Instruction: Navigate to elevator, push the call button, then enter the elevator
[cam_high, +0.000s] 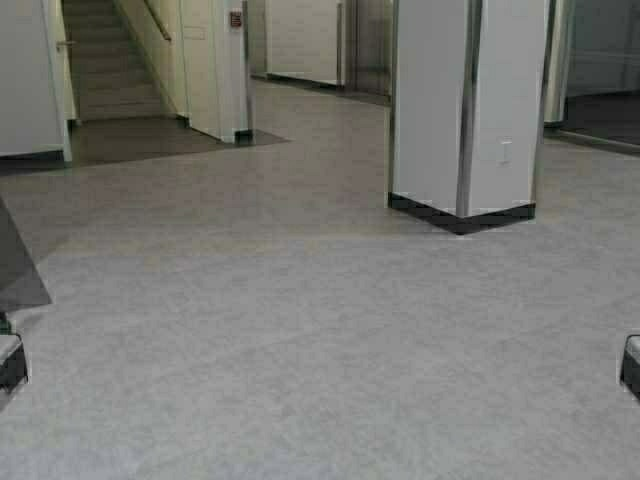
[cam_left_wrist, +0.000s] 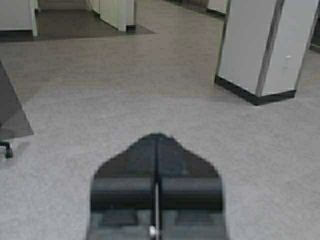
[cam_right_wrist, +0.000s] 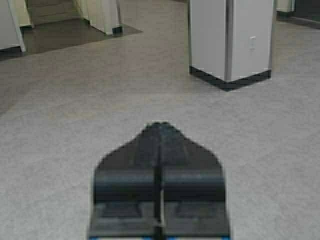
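Note:
The elevator (cam_high: 367, 45) shows far back as steel-grey doors between a pale wall and the white pillar, which hides part of it. No call button can be made out at this distance. My left gripper (cam_left_wrist: 157, 136) is shut and holds nothing, pointing forward low over the grey floor. My right gripper (cam_right_wrist: 160, 125) is likewise shut with nothing in it. In the high view only dark bits of the left arm (cam_high: 10, 365) and the right arm (cam_high: 632, 368) show at the frame's edges.
A white pillar (cam_high: 465, 110) with a black base stands ahead on the right. A grey staircase (cam_high: 105, 60) rises at the far left behind a wall corner (cam_high: 215, 70). A dark slanted panel (cam_high: 18, 270) and a chair caster (cam_left_wrist: 7, 150) sit at the left. Open floor (cam_high: 300, 330) lies ahead.

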